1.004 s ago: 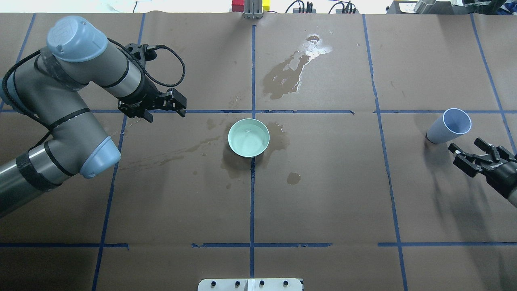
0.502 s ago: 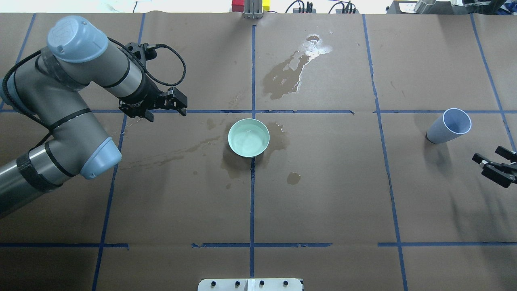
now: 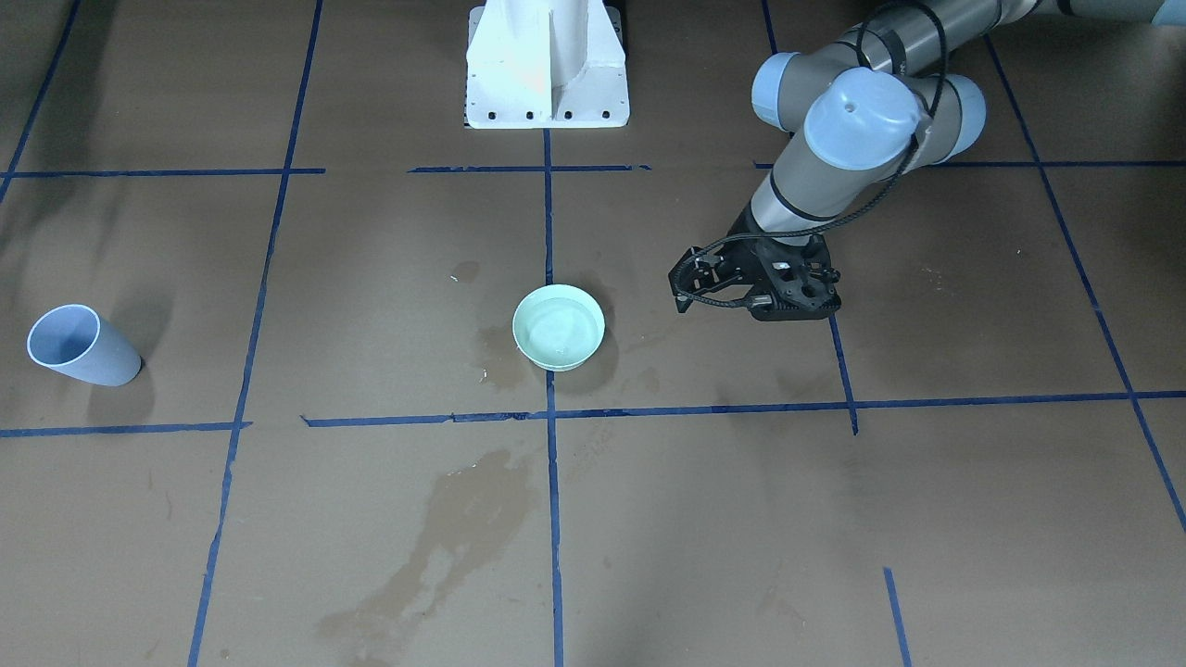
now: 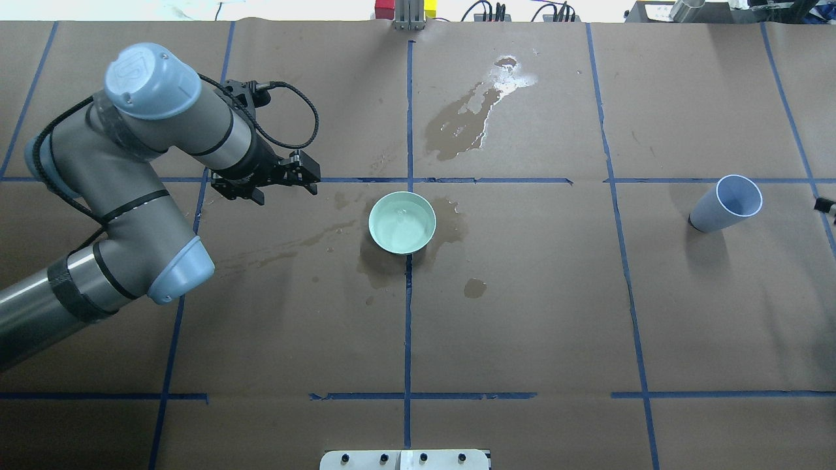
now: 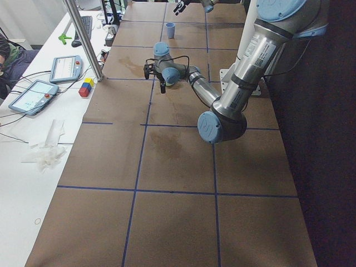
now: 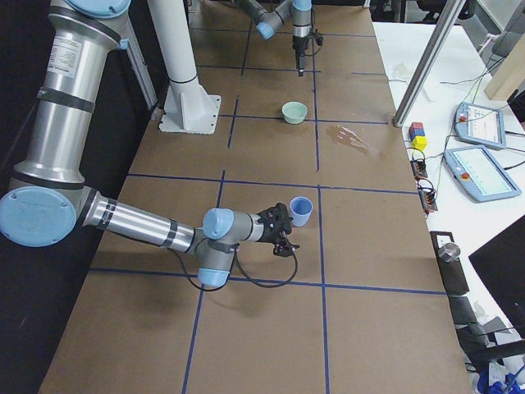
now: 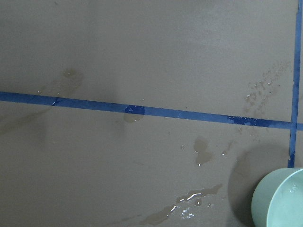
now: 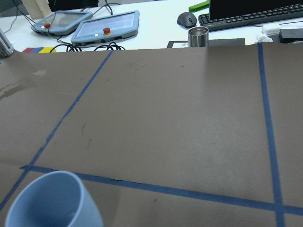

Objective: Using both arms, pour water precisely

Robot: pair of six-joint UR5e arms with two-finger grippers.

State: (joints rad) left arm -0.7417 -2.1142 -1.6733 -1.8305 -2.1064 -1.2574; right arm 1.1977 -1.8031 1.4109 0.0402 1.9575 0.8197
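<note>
Water [image 4: 401, 225] is in the mint-green bowl [image 4: 372, 228] at the middle of the table, a faint sheen across the bottom. That is where the task's liquid sits right now.

The brown-papered table [image 4: 522, 326] fills every view, gridded with blue tape. The left arm [image 4: 117, 196] reaches in folded at the elbow, with its wrist low over the paper. The right arm [image 6: 131, 217] is all but out of the overhead view, and the right-side camera shows it, stretched along the table.

The bowl stands alone on the centre line with nothing touching it. Well apart from it, on the right arm's side, the pale blue cup [image 4: 725, 203] stands upright. The right wrist camera looks into it and shows no liquid.

The left gripper [image 4: 307, 177] hovers near the bowl but apart from it. Its jaws appear to be spread, and it holds nothing. The right gripper [image 6: 283, 232] is near the cup and not on it, and it is spread.

Darker wet stains [image 4: 464, 127] blotch the paper beyond the bowl and around its base.

My read is that the pour itself looks done, with water in the bowl and the cup set down and released. Any precision was lost to those spills. At most, the arms have yet to clear away.
</note>
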